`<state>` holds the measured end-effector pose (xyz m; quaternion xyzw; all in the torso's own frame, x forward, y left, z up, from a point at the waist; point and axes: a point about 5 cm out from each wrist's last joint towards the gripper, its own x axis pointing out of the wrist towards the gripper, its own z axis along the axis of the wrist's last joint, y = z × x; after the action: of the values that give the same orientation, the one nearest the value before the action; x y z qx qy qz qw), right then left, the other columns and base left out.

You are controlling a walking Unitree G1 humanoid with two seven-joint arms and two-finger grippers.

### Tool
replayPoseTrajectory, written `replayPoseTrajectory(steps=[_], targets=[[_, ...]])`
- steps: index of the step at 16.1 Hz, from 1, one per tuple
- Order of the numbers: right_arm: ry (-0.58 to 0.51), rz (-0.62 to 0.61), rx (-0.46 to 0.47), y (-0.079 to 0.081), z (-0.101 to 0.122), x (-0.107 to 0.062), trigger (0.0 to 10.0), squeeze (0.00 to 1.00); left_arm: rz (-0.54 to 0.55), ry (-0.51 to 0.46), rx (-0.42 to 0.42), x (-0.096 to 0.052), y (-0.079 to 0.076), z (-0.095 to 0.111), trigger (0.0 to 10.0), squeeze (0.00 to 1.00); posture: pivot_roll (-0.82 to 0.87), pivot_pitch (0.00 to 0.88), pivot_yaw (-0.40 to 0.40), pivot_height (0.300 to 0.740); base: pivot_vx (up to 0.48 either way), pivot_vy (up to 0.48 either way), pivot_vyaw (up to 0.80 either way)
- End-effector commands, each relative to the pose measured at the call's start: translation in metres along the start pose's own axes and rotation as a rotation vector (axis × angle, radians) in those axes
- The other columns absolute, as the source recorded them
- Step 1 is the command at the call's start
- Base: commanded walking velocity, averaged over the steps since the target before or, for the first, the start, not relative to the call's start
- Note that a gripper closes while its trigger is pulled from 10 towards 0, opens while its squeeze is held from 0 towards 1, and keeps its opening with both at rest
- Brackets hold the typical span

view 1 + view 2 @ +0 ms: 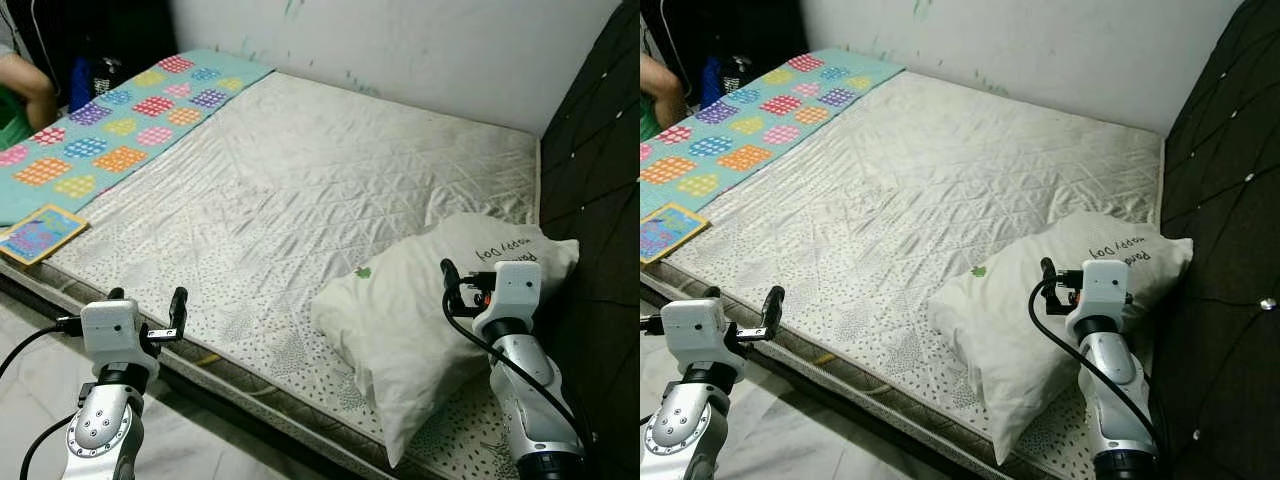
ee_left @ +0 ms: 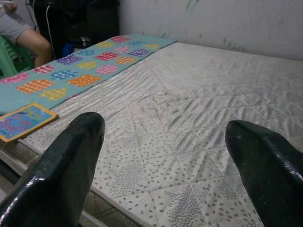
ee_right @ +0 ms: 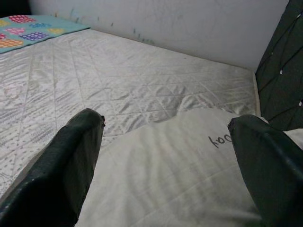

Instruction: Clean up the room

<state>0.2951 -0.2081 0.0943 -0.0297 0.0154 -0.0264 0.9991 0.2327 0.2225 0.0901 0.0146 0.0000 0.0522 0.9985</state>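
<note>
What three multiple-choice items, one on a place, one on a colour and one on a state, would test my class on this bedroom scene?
1. Where does the pillow lie?
A. by the dark headboard
B. on the floor
C. on the patterned blanket

2. What is the blanket's ground colour?
A. red
B. teal
C. black

3. How are the right gripper fingers?
A. shut on the pillow
B. open over the pillow
C. shut on the book

Key: 1 A, it rests on the mattress corner beside the headboard. 2 B, teal surrounds the coloured patches. 3 B, the wrist view shows both fingers spread wide.
</note>
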Motion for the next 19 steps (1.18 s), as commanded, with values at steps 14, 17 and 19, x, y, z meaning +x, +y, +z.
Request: replayPoseTrajectory(steps=[14, 17, 19], targets=[[0.005, 0.207, 0.076, 0.0654, 0.0184, 0.0309, 10.0, 0.0, -0.135, 0.099, -0.206, 0.0715, -0.0702, 0.0072, 10.0, 0.0, 0.01, 0.117, 0.01, 0.74, 0.0, 0.0, 0.0], [0.005, 0.207, 0.076, 0.0654, 0.0184, 0.0309, 10.0, 0.0, -0.135, 0.099, -0.206, 0.0715, -0.0702, 0.0072, 10.0, 0.0, 0.01, 0.117, 0.01, 0.74, 0.0, 0.0, 0.0], [0.001, 0.209, 0.074, 0.066, 0.0192, 0.032, 10.0, 0.0, -0.136, 0.099, -0.207, 0.072, -0.0706, 0.0073, 10.0, 0.0, 0.01, 0.114, 0.007, 0.74, 0.0, 0.0, 0.0]])
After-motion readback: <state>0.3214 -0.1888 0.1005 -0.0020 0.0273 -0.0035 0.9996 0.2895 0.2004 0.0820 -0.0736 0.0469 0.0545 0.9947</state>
